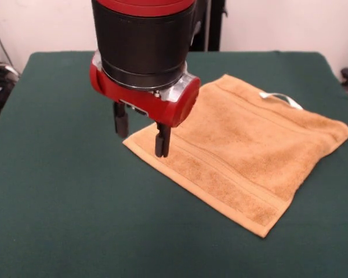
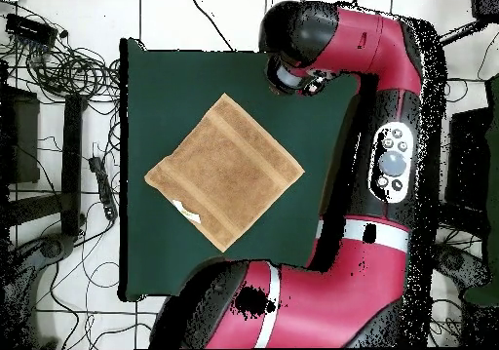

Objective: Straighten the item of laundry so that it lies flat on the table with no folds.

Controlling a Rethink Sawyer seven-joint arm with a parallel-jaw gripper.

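Golden-orange towel (image 1: 243,156) lies spread flat on the green table (image 1: 64,220) in the front view, white label (image 1: 281,98) at its far edge; the gripper (image 1: 142,130) hangs clear of its left corner, fingers apart. Overhead, the towel (image 2: 224,171) sits diamond-wise mid-table (image 2: 146,258), the arm (image 2: 390,151) arching beside it.

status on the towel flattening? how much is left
Mostly done: the towel lies spread as a full square on the table, no folds showing in either view, label sticking out at one edge. In hand: nothing; the gripper is open, fingers raised clear of the towel, nothing held. Left: likely just pulling the arm away, perhaps a final check of the towel.
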